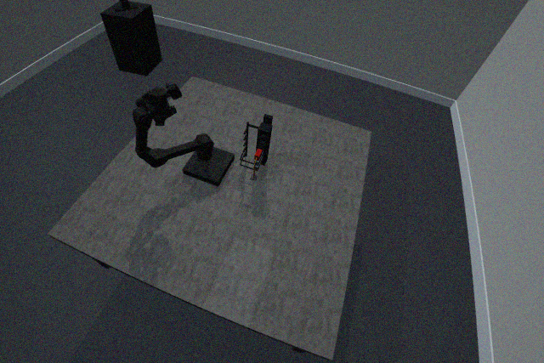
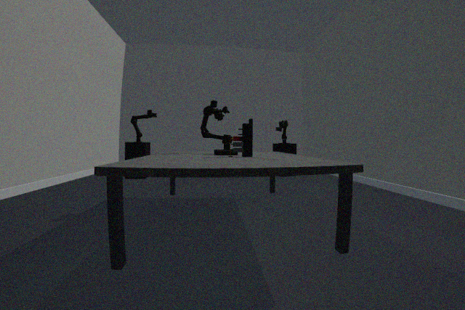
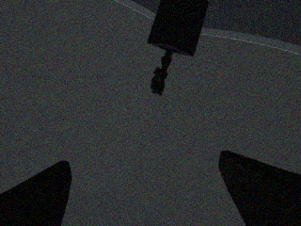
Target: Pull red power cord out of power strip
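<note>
Bare test room, lab-like: plain grey walls [image 2: 56, 92], white skirting [image 1: 307, 58], dark floor [image 1: 417, 218]. Lone table [image 2: 225, 165] mid-room, arm [image 1: 162, 139] on it; more arms on black pedestals [image 1: 132, 38] around.

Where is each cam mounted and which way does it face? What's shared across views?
Top: high, angled down at the table; whole arm, red plug in the power strip.
Exterior: low, level with the table edge; arm in side profile.
Wrist: on the gripper, aimed away from the strip at a black pedestal; only two wide-open fingers show.
Shared: top and exterior both show arm, strip and plug; top and wrist both show the pedestal.
</note>
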You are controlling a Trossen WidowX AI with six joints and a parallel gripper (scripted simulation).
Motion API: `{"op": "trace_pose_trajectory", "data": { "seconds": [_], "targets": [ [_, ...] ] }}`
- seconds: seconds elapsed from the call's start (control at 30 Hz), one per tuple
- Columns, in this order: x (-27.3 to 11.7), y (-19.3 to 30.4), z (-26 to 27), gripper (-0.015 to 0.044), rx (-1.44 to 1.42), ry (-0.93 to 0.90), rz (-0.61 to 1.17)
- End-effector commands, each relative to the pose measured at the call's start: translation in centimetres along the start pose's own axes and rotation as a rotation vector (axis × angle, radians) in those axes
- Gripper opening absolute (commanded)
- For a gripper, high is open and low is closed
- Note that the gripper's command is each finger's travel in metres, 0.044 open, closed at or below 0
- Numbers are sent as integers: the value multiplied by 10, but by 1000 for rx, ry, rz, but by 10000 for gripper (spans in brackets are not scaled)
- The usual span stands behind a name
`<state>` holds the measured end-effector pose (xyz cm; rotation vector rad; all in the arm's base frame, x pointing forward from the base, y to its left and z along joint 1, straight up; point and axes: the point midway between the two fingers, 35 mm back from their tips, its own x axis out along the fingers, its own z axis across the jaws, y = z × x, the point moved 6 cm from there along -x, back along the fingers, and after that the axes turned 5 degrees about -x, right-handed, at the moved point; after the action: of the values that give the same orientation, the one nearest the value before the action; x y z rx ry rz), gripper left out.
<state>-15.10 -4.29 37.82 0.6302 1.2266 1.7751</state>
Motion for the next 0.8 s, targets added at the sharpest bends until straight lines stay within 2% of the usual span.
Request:
{"op": "trace_pose_trajectory", "data": {
  "seconds": [0.0,0.1,0.27,0.53,0.77],
  "targets": [
    [0,0,1,374,0,-3,-2],
    [6,-1,16,295,-4,-48,-40],
    [23,-8,74,164,-18,-201,-196],
    [29,-39,162,160,10,-403,-492],
    [8,-81,230,160,68,-515,-778]
  ]
}}
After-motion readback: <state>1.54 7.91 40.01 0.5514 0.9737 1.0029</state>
